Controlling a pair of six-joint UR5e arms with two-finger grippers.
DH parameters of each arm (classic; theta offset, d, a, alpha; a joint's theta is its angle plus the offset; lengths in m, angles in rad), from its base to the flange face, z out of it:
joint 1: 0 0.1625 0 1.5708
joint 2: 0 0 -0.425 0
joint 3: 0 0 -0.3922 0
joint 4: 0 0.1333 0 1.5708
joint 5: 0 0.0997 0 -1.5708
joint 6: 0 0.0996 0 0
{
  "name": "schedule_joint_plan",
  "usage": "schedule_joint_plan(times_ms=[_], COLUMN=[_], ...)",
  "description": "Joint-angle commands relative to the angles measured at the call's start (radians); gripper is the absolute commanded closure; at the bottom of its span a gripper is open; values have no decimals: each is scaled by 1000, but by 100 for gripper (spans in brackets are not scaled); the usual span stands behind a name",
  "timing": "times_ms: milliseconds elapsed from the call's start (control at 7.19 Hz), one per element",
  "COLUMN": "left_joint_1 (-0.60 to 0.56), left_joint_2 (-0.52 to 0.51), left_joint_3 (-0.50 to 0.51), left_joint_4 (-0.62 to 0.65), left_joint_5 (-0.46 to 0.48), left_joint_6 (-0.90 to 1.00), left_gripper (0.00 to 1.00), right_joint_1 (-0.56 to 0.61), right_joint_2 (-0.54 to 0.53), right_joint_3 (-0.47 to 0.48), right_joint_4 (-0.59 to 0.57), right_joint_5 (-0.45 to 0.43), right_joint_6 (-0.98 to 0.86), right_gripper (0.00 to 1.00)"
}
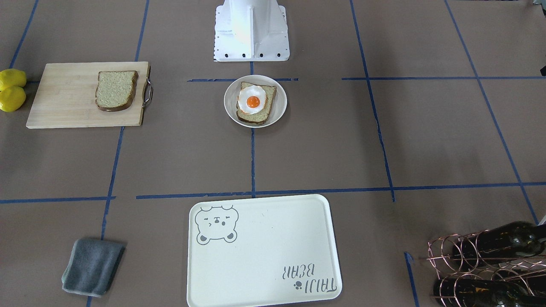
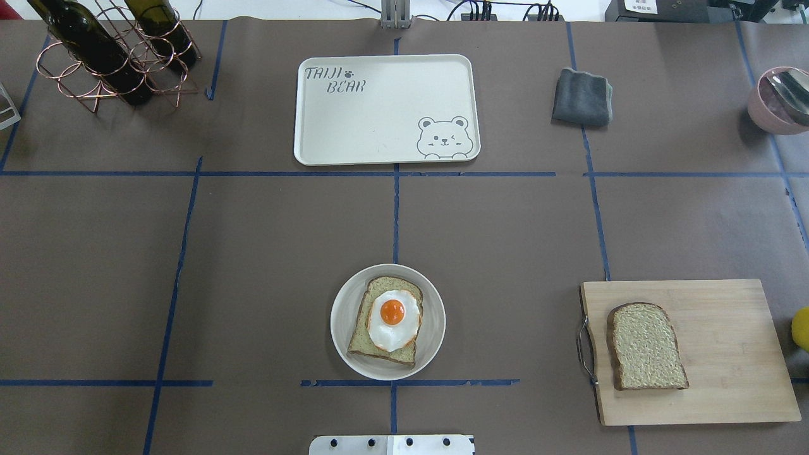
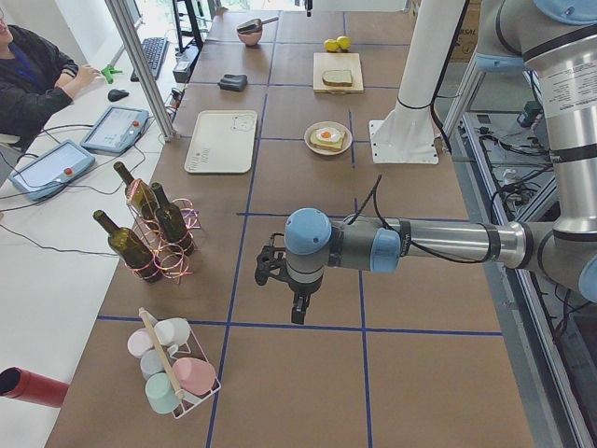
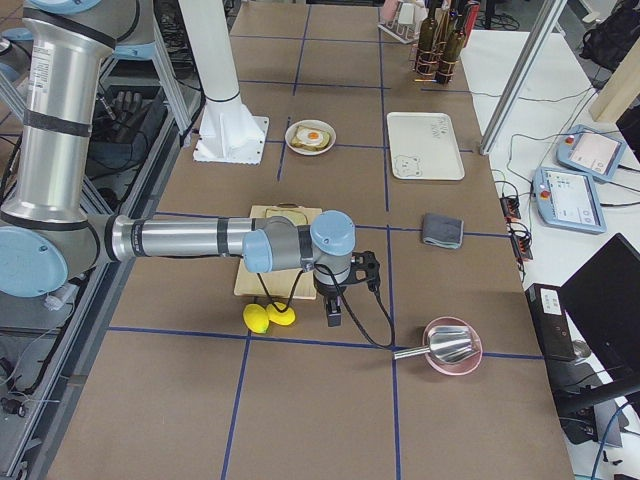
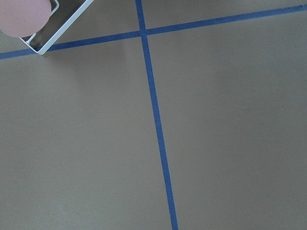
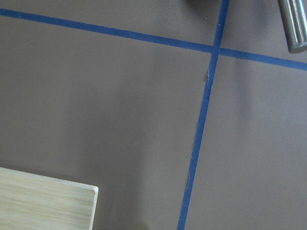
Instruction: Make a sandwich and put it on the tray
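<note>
The tray lies flat at the middle of the worktop's operators' edge, its bear drawing and lettering in full sight. One bread slice lies on a small round white plate at the middle of the robot's edge, just in front of the base. The fried egg rests on top of it, yolk up. The second bread slice lies alone on a wooden cutting board along the same edge, toward the worktop's right end (the board's metal handle faces the plate). Two lemons sit just beside the board's far end, touching each other.

The left gripper hangs pointing down over bare brown paper toward the worktop's left end, apart from the wine bottle rack. The right gripper hangs pointing down toward the right end, just past the cutting board and near the lemons. Each shows only from the side, so I cannot tell whether its fingers are apart or together. Both are well apart from the bread and the tray.

A folded grey cloth lies at the operators' edge, between the tray and a pink bowl.
</note>
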State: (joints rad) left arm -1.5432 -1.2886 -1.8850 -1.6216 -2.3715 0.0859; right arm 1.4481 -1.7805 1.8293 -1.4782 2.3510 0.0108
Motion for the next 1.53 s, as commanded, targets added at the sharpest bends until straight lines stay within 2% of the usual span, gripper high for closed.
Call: schedule_joint_plan(times_ms=[0,278,695,834,973,1251,1390], left_joint_1=[0,0,0,0,0,0,0], left_joint_2=[0,0,-1,-2,-2,-2,-2], left_joint_3=[1,1,0,0,0,0,0], left_joint_4=[0,0,-1,-1,-1,-3,-3], left_joint_5=[0,0,0,0,0,0,-3], left_joint_6=[0,0,0,0,0,0,0], left_gripper=[0,0,0,0,0,0,0], right_joint_1=[2,2,-8,-61,-119,-245,-321], right_joint_2=[4,4,-5,-11,-43,-95,-96], right_joint_3=[10,53,97,99,97,99,100], right_joint_4=[1,10,80,175,325,595,667], right_joint_5=[1,14,186,189,176,107,82], right_joint_6=[-9,-11,47,187,344,640,761], right_gripper=[0,0,0,0,0,0,0])
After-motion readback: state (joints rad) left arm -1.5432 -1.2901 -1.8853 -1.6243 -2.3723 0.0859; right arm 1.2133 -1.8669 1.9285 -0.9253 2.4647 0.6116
